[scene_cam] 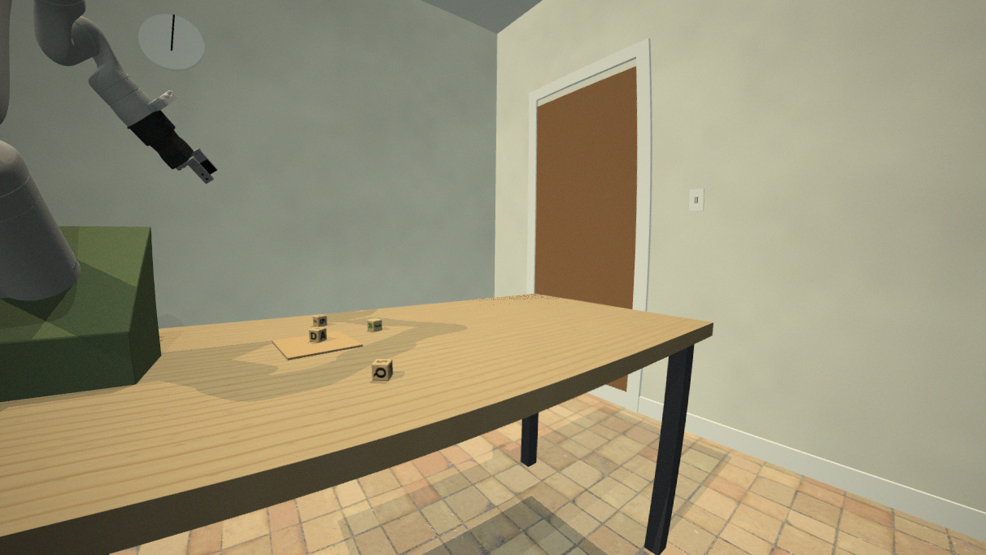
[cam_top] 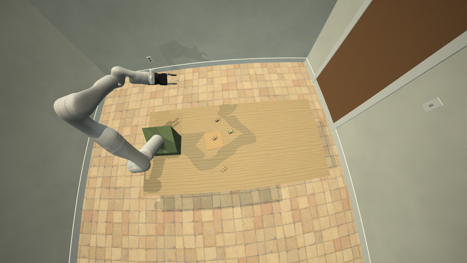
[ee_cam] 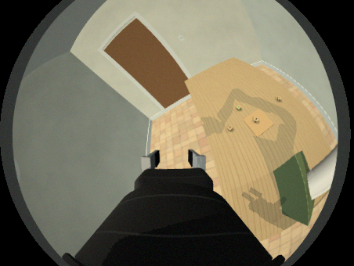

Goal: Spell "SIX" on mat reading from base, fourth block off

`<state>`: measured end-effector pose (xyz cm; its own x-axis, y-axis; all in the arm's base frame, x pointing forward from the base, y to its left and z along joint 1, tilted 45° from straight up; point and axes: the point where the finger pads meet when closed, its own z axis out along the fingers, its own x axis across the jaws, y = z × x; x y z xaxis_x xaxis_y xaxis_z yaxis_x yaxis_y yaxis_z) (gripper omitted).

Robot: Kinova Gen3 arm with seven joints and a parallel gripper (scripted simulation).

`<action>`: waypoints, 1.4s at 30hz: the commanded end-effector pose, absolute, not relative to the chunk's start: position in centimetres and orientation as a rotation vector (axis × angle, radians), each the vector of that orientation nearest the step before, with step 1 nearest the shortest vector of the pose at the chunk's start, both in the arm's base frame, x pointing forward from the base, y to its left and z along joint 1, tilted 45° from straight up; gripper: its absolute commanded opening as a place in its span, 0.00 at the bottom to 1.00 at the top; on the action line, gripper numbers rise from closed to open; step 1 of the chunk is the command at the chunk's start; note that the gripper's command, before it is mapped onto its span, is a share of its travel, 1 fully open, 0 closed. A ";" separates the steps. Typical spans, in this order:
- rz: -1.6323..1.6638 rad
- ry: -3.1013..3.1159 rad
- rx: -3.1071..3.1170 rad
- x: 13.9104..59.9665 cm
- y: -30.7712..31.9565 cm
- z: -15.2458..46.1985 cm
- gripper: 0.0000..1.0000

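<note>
An orange square mat (cam_top: 209,144) (scene_cam: 289,351) (ee_cam: 258,131) lies flat on the table. A wooden block (cam_top: 214,137) (scene_cam: 317,335) (ee_cam: 255,120) sits on it, with D and A on its sides. A block with green letters (cam_top: 230,131) (scene_cam: 374,325) (ee_cam: 239,108) lies beyond the mat. Another block (cam_top: 216,119) (scene_cam: 320,320) (ee_cam: 229,128) lies to the mat's left as seen from the base. A block with Q on a side (cam_top: 222,169) (scene_cam: 381,370) (ee_cam: 279,98) lies to its right. The top letters are too small to read surely. My gripper (cam_top: 177,79) (scene_cam: 211,175) (ee_cam: 174,156) is open and empty, high above and away from the blocks.
The wooden table (cam_top: 277,140) (scene_cam: 538,345) (ee_cam: 219,98) carries everything. A green pedestal (cam_top: 169,140) (scene_cam: 76,359) (ee_cam: 294,192) stands at the arm's base, behind the mat. Walls and a brown door (cam_top: 385,52) (scene_cam: 586,186) (ee_cam: 145,59) stand beyond the table.
</note>
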<state>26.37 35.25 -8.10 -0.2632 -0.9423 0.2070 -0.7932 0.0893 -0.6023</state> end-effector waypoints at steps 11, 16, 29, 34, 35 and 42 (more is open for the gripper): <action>-1.085 2.282 -1.808 33.8 27.9 -10.5 1.00; -1.149 2.390 -1.882 37.3 22.4 -12.2 1.00; -1.130 2.666 -2.068 41.2 9.5 -15.8 1.00; -1.065 2.768 -2.136 41.4 5.1 -17.0 1.00; -1.052 2.784 -2.146 41.3 4.4 -17.2 1.00; -1.000 2.839 -2.182 41.2 2.1 -17.9 1.00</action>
<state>41.20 3.49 -17.56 -0.1944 -0.6841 0.7030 -0.9759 0.2072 -0.0683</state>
